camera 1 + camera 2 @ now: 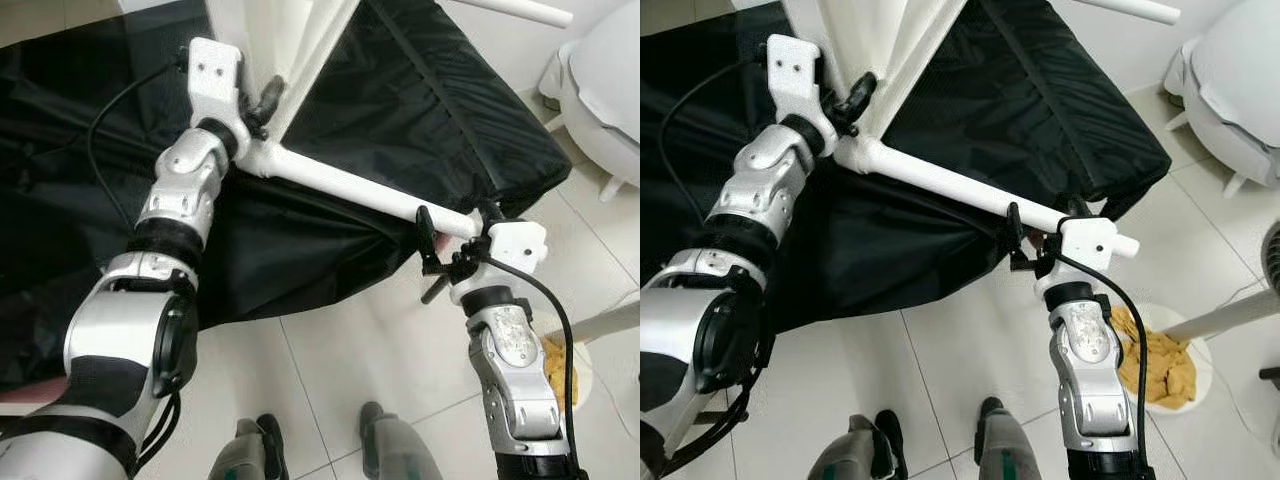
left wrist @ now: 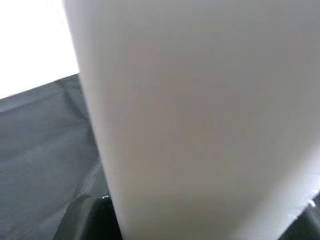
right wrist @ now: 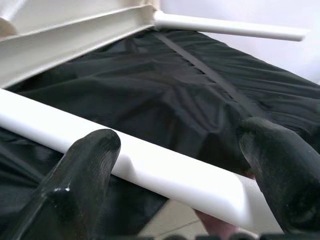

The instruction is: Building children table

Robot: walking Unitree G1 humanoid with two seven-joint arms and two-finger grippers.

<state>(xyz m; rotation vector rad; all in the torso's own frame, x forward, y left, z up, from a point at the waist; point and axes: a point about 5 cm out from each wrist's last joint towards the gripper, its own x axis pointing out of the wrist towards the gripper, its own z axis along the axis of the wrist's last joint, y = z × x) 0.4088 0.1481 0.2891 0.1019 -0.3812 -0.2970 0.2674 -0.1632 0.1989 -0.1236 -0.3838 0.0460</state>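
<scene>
Both my arms reach forward to one white table frame lying on the black cover (image 1: 400, 90). Two legs counted: near white leg (image 1: 350, 188), far leg (image 3: 230, 26). Right gripper (image 1: 455, 240) spread wide, near leg between its fingers (image 3: 85, 165). Left gripper (image 1: 262, 105) at the leg's joint; I cannot tell its finger state.

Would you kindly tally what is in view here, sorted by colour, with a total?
White: 3 - table leg with both grippers on it, second table leg, chair
Black: 1 - cover
Yellow: 1 - cloth
Total: 5
</scene>
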